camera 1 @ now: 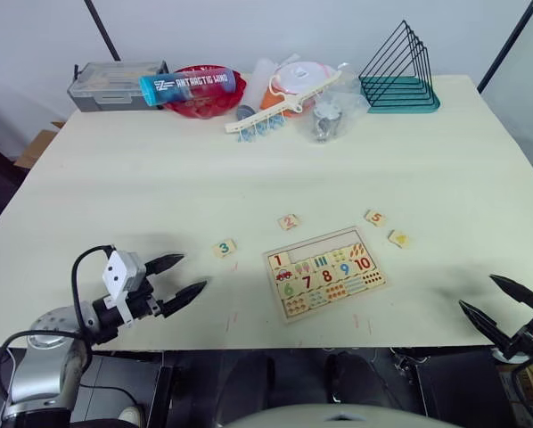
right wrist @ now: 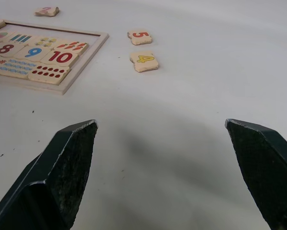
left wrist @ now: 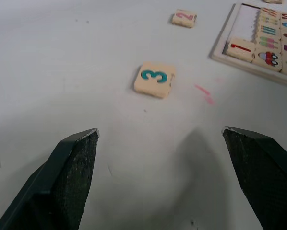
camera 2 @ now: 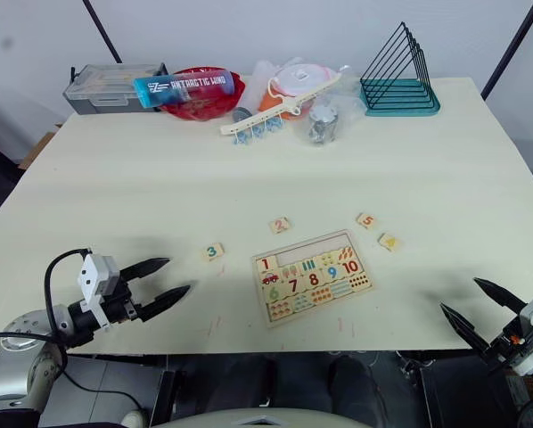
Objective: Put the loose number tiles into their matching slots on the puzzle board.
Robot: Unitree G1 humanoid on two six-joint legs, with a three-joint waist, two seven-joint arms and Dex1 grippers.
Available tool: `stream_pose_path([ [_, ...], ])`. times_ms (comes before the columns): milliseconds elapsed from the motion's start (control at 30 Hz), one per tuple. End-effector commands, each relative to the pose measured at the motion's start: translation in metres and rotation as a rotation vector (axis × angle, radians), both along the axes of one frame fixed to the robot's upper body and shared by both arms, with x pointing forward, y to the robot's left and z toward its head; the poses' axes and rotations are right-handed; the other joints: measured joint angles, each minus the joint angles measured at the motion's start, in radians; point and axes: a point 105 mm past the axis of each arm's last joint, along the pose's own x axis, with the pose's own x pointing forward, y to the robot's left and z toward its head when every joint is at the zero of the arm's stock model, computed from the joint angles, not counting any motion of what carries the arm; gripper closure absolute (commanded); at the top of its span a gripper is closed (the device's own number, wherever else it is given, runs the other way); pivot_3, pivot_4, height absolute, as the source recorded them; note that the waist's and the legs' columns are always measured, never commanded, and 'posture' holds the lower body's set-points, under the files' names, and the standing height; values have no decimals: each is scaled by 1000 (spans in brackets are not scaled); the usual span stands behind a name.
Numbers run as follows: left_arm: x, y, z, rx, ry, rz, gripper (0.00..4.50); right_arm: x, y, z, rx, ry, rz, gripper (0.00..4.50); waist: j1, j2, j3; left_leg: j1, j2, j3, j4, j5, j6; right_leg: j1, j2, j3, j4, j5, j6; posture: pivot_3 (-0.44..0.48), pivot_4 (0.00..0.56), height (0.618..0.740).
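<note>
The board lay flat near the table's front edge, tile 1 already seated at the left end of its top row, the other slots of that row bare. Tile 3 sat loose to the board's left, tile 2 just behind it, tiles 5 and 4 off its right corner. The left claw hovered spread wide near tile 3, grasping nothing. The right claw gaped empty at the table's front right edge.
</note>
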Motion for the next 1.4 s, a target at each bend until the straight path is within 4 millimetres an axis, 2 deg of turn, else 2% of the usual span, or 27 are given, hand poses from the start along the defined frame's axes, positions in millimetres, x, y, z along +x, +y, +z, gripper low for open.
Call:
stream_pose_path([
  [33,1,-5,10,-3,-51,-16,139,-1,-3,12,-13,-42,-1,0,0,0,0,0,0,0,0,0,0,0,0,0,0,0,0,0,150,740],
  [233,4,-6,9,-6,-54,-26,139,0,4,12,-12,-45,14,0,-1,0,0,0,0,0,0,0,0,0,0,0,0,0,0,0,150,740],
  [1167,15,-7,13,7,-68,-83,139,1,11,7,4,-62,31,0,-1,1,0,0,0,1,0,0,0,0,0,0,0,0,0,0,150,740],
  [1400,25,-10,27,21,-110,-121,139,1,15,11,7,-90,60,0,-1,1,0,0,0,1,0,0,0,0,0,0,0,0,0,0,150,740],
])
